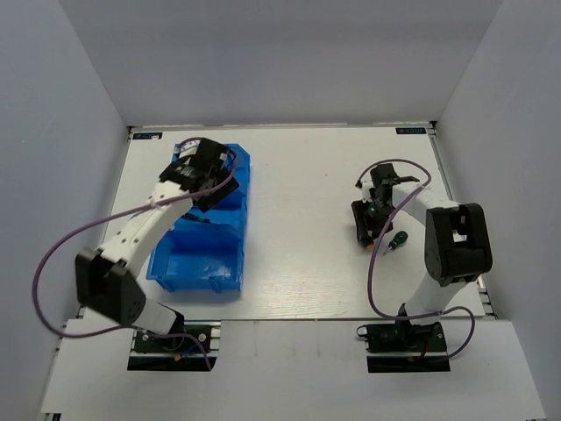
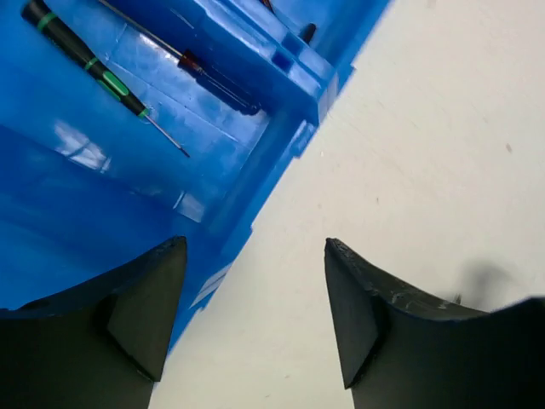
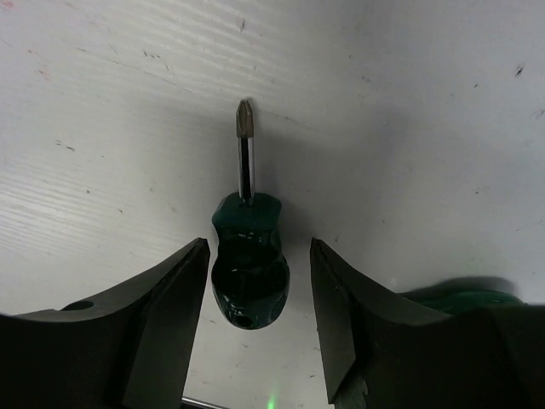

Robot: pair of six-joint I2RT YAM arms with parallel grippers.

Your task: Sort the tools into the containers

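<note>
My right hand (image 3: 258, 256) is spread open low over the table (image 3: 102, 128), with a finger on each side of the stubby green-handled screwdriver (image 3: 249, 273). It lies flat with its tip pointing away from me, and I am not clamped on it. My left hand (image 2: 255, 256) is released too and empty, hanging over the edge of the blue bin (image 2: 102, 196), where a slim black-and-green screwdriver (image 2: 89, 64) lies in one compartment

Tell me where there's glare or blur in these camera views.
Left wrist: white glare patches on the glossy blue plastic bin. Right wrist: stubby green-handled screwdriver sharp, highlights on its handle; a green shape at lower right is blurred. Top external: even light, faint shadows.
</note>
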